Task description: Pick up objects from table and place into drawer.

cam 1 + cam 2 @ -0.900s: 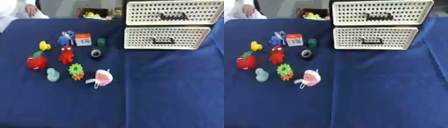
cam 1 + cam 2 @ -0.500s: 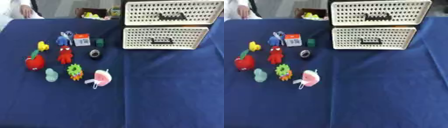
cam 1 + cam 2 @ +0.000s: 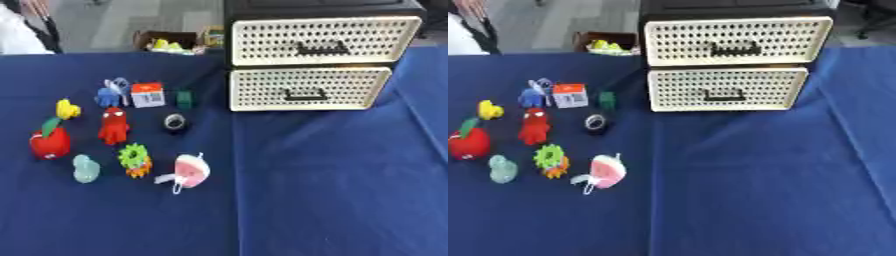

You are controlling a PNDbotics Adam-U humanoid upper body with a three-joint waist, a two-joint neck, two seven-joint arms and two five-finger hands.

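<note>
toys sit in a loose cluster on the left of the table (image 3: 332,200), spaced apart so each can likely be taken singly: red apple (image 3: 50,143), red figure (image 3: 113,126), yellow piece (image 3: 67,108), blue figure (image 3: 110,93), white-and-orange cube (image 3: 148,94), green block (image 3: 184,98), dark ring (image 3: 175,122), teal blob (image 3: 85,168), green-orange gear (image 3: 134,160), pink-white toy (image 3: 188,171). drawer unit (image 3: 315,60) stands far centre, both drawers closed. cube may carry print, unreadable. neither hand in view, so fingers can't be told.

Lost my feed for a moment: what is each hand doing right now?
Left hand: not in view.
Right hand: not in view.
</note>
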